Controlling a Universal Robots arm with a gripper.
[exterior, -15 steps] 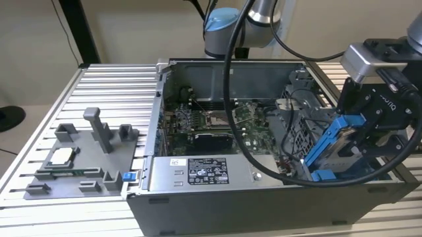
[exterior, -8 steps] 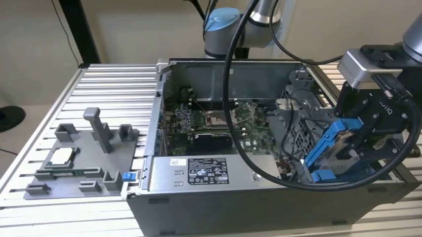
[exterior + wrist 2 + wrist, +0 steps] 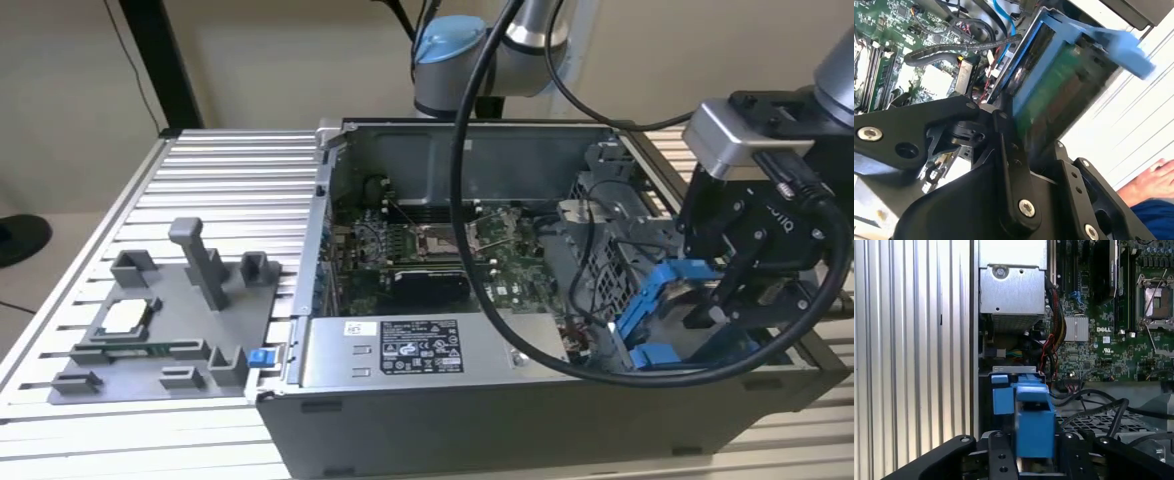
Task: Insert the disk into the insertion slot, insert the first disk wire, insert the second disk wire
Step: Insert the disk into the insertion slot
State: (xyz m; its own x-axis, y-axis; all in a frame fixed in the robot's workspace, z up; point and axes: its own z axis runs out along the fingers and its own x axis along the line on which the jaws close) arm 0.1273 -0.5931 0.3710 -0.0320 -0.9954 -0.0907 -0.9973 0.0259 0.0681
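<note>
While the hand (image 3: 1033, 441) lets go of the disk (image 3: 661, 300), the second wrist view reveals its green board (image 3: 1064, 95).

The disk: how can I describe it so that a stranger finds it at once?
Find the open computer case, then the black claw at the exterior view's right. The disk is the flat drive between that claw's fingers; its bright blue frame sets it apart from the silver labelled box.

Beige wall (image 3: 267, 60), black upright post (image 3: 159, 60), ribbed aluminium tabletop (image 3: 227, 190)
</note>
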